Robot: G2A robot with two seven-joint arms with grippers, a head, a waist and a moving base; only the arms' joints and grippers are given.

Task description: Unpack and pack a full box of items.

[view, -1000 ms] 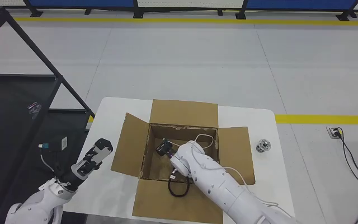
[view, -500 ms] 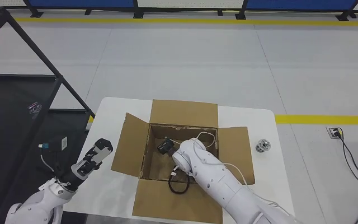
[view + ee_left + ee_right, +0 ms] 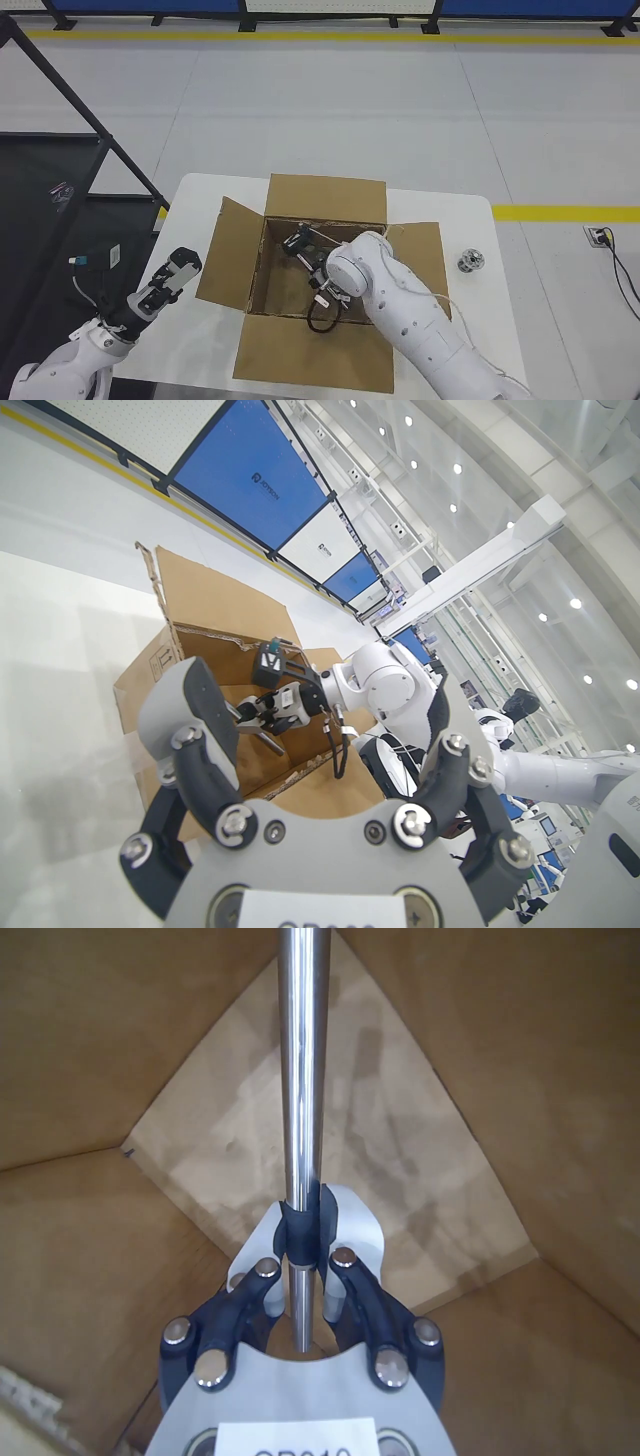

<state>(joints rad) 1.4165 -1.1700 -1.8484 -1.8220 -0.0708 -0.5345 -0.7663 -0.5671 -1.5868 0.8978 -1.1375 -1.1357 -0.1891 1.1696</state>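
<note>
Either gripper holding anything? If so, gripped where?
The right gripper is shut on a metal rod, clamped near its middle, inside the cardboard box. The left gripper is open and empty.

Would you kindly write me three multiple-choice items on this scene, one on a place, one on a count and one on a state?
1. Where is the right claw?
A. Inside the cardboard box. B. Over the bare table. C. Down at the floor.
2. How many flaps of the box lie folded open?
A. Two. B. Three. C. Four.
3. What is the state of the left claw?
A. Shut on a rod. B. Open and empty. C. Shut on a flap.
Answers: 1 A, its wrist view shows brown box walls all round it and the metal rod it grips; 2 C, the top view shows one flap on each side; 3 B, its fingers stand apart with nothing between.
</note>
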